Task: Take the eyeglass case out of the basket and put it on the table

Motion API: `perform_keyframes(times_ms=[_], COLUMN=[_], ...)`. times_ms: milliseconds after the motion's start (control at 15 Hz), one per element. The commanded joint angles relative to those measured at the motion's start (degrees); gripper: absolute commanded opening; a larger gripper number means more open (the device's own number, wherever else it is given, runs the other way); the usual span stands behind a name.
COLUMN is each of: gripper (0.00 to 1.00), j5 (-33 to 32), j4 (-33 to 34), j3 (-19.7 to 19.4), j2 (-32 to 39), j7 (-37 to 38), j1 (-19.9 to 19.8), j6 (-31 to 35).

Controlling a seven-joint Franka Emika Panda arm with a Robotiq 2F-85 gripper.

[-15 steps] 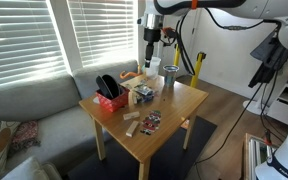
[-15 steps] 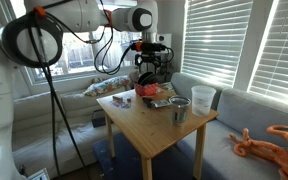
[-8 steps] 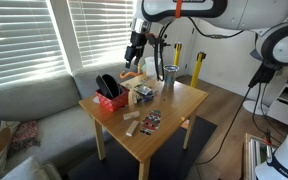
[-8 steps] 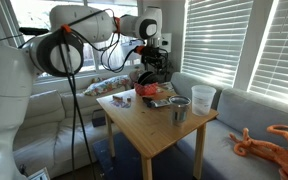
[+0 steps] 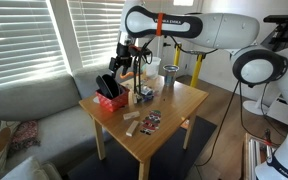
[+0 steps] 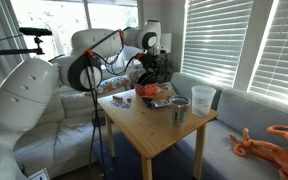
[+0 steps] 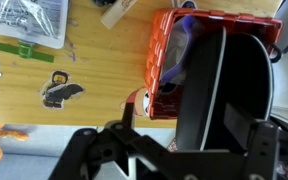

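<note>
The gripper [image 7: 181,128] hangs above the basket [image 7: 156,70] with its jaws spread and nothing between them. In the wrist view one jaw is over the table's edge beside the basket and the other is over the case [image 7: 224,85] itself. The case is in the basket, standing on its edge. It fills most of the basket's length and rises above the rim. The basket stands on the surface [image 7: 94,70], near a corner of it.

I think the main risk is the basket itself. It looks light and the case sits tight in it, so a lift could bring the basket up together with the case, or tip it over. If the jaws go down a little to one side, one of them may land on the basket's wall and push it along the surface. The case is smooth and rounded, so a grip taken too near the top could slip.

In an exterior view the arm [image 5: 184,25] reaches across from the far side of the basket. The wrist bends down, so that the gripper [image 5: 119,62] points at the case [image 5: 105,85] from a little above it.
</note>
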Motion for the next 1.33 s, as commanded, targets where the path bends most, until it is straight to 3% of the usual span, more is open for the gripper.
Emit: perform_keyframes(times_ms=[0, 533, 667, 1200, 1267], gripper=[0.66, 0.09, 0.00, 0.00, 0.26], j5=[-0.9, -0.4, -0.3, 0.4, 0.2], j4=[9.9, 13.3, 13.7, 14.7, 15.0], j3=[0.2, -0.4, -0.4, 0.5, 0.4], j2=[6.1, 7.3, 7.3, 3.8, 3.5], j7=[2.4, 4.1, 4.5, 3.8, 3.7], j1=[0.4, 0.6, 0.6, 0.4, 0.5], j6=[-4.5, -6.3, -6.7, -5.0, -5.5])
